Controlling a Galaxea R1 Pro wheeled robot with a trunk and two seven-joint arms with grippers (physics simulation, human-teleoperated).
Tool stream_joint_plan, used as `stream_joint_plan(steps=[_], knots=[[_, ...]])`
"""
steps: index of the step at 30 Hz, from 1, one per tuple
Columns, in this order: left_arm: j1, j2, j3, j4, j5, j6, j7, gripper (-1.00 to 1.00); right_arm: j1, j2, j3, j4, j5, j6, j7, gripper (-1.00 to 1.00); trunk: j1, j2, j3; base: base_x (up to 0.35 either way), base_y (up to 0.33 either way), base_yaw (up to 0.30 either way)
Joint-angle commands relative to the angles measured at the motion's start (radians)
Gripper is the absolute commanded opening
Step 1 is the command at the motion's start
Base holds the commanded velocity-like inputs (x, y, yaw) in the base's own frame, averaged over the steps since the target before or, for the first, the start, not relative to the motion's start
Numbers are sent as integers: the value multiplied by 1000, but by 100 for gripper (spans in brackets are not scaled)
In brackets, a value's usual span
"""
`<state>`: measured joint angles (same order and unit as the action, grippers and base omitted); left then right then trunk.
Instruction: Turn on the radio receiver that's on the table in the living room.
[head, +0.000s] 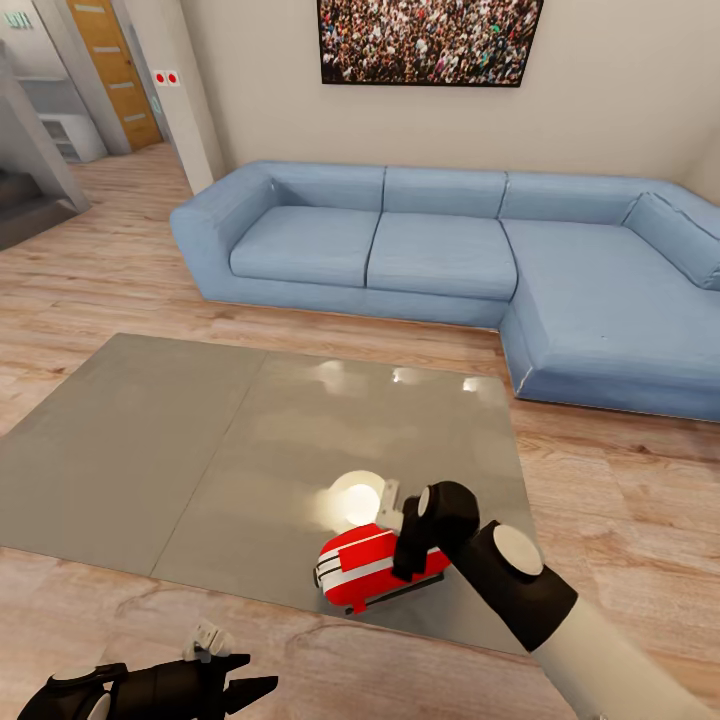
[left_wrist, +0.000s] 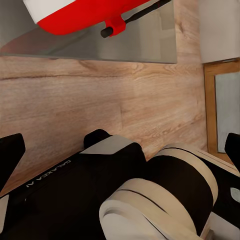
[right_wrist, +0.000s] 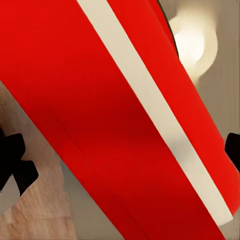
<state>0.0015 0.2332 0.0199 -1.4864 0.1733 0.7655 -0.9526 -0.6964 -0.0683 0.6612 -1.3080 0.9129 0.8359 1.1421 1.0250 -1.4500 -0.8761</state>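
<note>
1. The radio (head: 365, 572) is a small red box with a white band. It lies near the front edge of the table (head: 150, 450), a low grey glossy rectangle of two panels, in the living room.
2. The right gripper (head: 395, 535) is down on top of the radio, touching or almost touching it. In the right wrist view the red body and white band (right_wrist: 150, 110) sit right up against the camera. The dark fingertips (right_wrist: 12, 165) show at either edge of that view, so the fingers look spread around the radio rather than pinching it.
3. The left gripper (head: 235, 690) hangs low in front of the table, over the wood floor (head: 620, 480), well apart from the radio. Its fingers look spread and hold nothing.
4. The left wrist view shows the radio's thin dark handle (left_wrist: 135, 17) over the table's edge.
5. Judged step: reaching the radio's switch. The next move likely calls for a short, gentle press on the control (its dial is hidden from view here) without sliding the radio off the near edge.
6. There are no containers here.
7. Behind the table stands a blue corner sofa (head: 440, 250), with a framed crowd photo (head: 430, 40) on the wall above.
</note>
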Motion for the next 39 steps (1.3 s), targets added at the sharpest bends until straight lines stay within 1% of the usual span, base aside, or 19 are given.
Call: stream_joint_plan(steps=[1, 4, 11, 12, 19, 26, 28, 32, 35, 36, 37, 38, 39], knots=[[0, 0, 0, 0, 0, 0, 0, 100, 0, 7, -9, 13, 0, -8, 0, 100, 0, 0, 0, 0, 0, 0], [0, 0, 0, 0, 0, 0, 0, 100, 0, 25, -22, 43, 1, -18, -1, 100, 0, 0, 0, 0, 0, 0], [0, 0, 0, 0, 0, 0, 0, 100, 0, 30, -27, 51, 1, -24, -1, 100, 0, 0, 0, 0, 0, 0], [0, 0, 0, 0, 0, 0, 0, 100, 0, 30, -27, 51, 1, -24, -1, -100, 0, 0, 0, 0, 0, 0], [0, 0, 0, 0, 0, 0, 0, 100, 0, 30, -38, 52, 1, -24, 0, -100, 0, 0, 0, 0, 0, 0], [0, 0, 0, 0, 0, 0, 0, 100, 0, 29, -40, 51, 2, -30, -1, -100, 0, 0, 0, 0, 0, 0], [0, 0, 0, 0, 0, 0, 0, 100, 0, 29, -40, 49, 16, -30, -2, -100, 0, 0, 0, 0, 0, 0], [0, 0, 0, 0, 0, 0, 0, 100, 0, 28, -43, 26, 67, -30, 0, -100, 0, 0, 0, 0, 0, 0], [0, 0, 0, 0, 0, 0, 0, 100, 0, 25, -69, -38, 82, -29, 14, -100, 0, 0, 0, 0, 0, 0], [0, 0, 0, 0, 0, 0, 0, 100, 0, 23, -84, -72, 86, -29, 30, -100, 0, 0, 0, 0, 0, 0], [0, 0, 0, 0, 0, 0, 0, 100, 0, 21, -108, -124, 91, -29, 68, -100, 0, 0, 0, 0, 0, 0], [0, 0, 0, 0, 0, 0, 0, 100, 0, 18, -174, -247, 192, -29, 197, -100, 0, 0, 0, 0, 0, 0], [0, 0, 0, 0, 0, 0, 0, 100, 0, 18, -179, -248, 192, -29, 198, -100, 0, 0, 0, 0, 0, 0]])
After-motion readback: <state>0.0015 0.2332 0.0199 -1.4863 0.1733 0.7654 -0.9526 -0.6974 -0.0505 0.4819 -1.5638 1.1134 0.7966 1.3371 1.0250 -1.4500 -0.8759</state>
